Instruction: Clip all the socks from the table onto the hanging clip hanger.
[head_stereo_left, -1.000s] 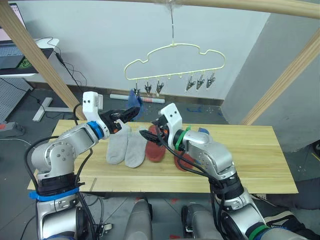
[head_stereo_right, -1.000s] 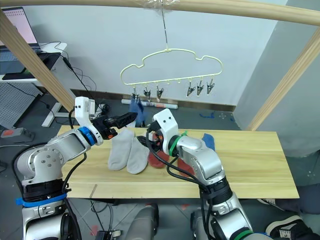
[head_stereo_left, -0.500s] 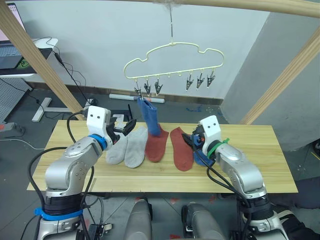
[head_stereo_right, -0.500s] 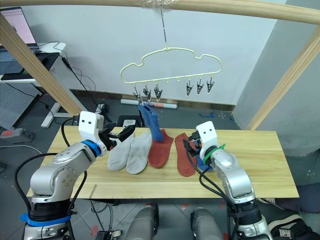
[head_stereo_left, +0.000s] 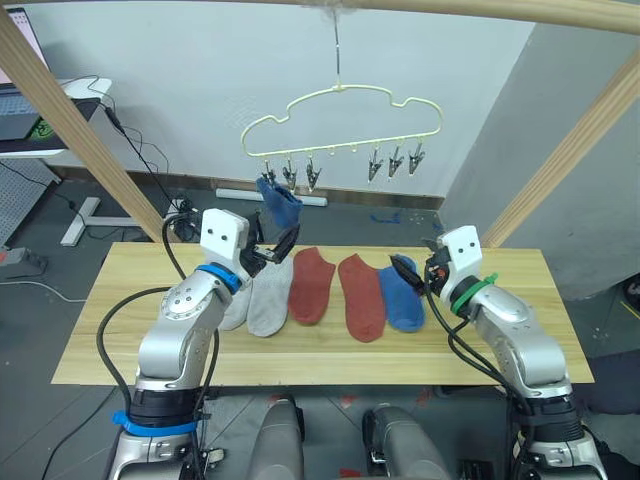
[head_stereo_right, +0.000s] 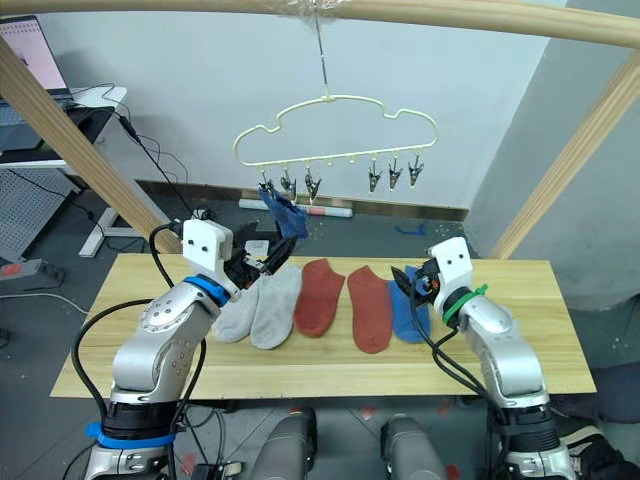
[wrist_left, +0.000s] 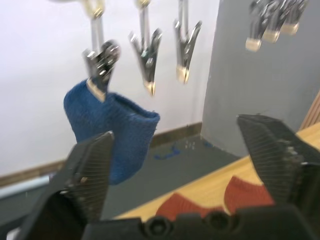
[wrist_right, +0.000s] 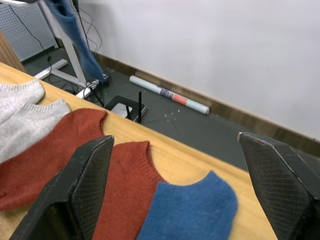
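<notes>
Plainly, one blue sock (head_stereo_left: 279, 204) is already clipped at the left end of the clip hanger (head_stereo_left: 340, 125), upper middle of the frame; five socks (head_stereo_left: 312, 284) are laid in a row at the centre of the counter (head_stereo_left: 520, 345). They are judged light, limp and easily pinched, best taken at the cuff (the edge the clip must bite). Both the left gripper (wrist_left: 187, 165) and the right gripper (wrist_right: 175, 170) are held wide open and empty. Bare counter is left along the near edge and both ends.
</notes>
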